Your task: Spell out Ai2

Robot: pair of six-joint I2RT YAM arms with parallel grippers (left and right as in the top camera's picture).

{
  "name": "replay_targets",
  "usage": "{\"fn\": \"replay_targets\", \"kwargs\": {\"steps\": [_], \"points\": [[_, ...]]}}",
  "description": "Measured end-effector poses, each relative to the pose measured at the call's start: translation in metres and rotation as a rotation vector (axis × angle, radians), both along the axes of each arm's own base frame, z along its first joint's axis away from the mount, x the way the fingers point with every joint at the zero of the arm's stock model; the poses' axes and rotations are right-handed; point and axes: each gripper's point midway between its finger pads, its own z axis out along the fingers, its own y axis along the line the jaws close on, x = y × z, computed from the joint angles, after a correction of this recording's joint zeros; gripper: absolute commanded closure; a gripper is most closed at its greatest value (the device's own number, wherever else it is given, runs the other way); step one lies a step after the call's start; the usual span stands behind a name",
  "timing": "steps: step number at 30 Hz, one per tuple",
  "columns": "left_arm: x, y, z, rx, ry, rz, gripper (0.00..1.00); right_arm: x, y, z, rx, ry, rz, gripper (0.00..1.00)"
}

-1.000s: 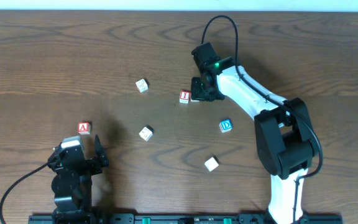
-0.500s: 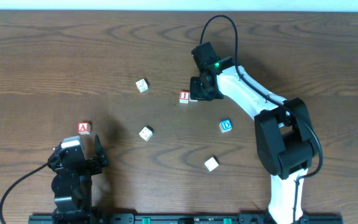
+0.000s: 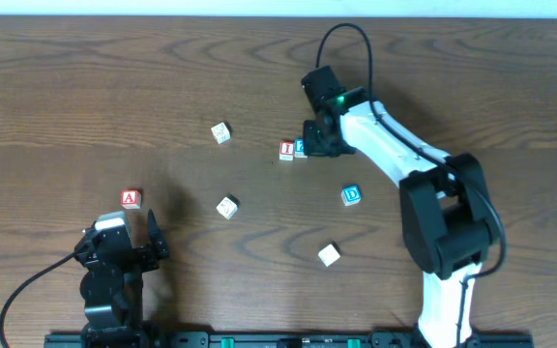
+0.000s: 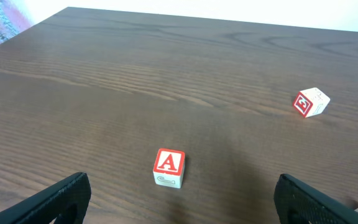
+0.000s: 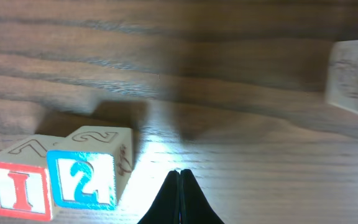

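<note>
Red-edged, the "I" cube (image 5: 17, 190) is sitting on the wooden tabletop (image 3: 85, 87) with the blue-edged "2" cube (image 5: 82, 180) touching its right side. The right tool (image 5: 180, 193) is pointing down just beside the "2", jaws pressed together on nothing. Well left of the "I" and nearer the front edge, the red "A" cube (image 4: 168, 167) is standing alone amid open wood, facing the left tool (image 4: 185, 202), which is gaping wide and empty.

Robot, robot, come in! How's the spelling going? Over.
Left hand open, A block ahead, untouched. Right hand shut, empty, beside 2. I and 2 touching, in order. Two pale blocks flank A's route.
</note>
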Motion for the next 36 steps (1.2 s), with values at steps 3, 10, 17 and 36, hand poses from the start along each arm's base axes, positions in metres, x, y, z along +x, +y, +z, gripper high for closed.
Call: {"fn": "replay_targets", "kwargs": {"steps": [3, 10, 17, 36], "points": [[0.000, 0.000, 0.000, 0.000, 0.000, 0.000, 0.05, 0.003, -0.011, 0.032, 0.003, -0.058, -0.022, 0.99], [0.000, 0.000, 0.000, 0.000, 0.000, 0.000, 0.05, -0.024, -0.046, 0.197, 0.046, -0.376, -0.038, 0.98], [0.000, 0.000, 0.000, 0.000, 0.000, 0.000, 0.05, -0.096, -0.088, 0.284, 0.060, -0.572, -0.067, 0.99], [0.000, 0.000, 0.000, 0.000, 0.000, 0.000, 0.05, -0.226, -0.143, 0.218, 0.029, -0.535, -0.061, 0.01]]}}
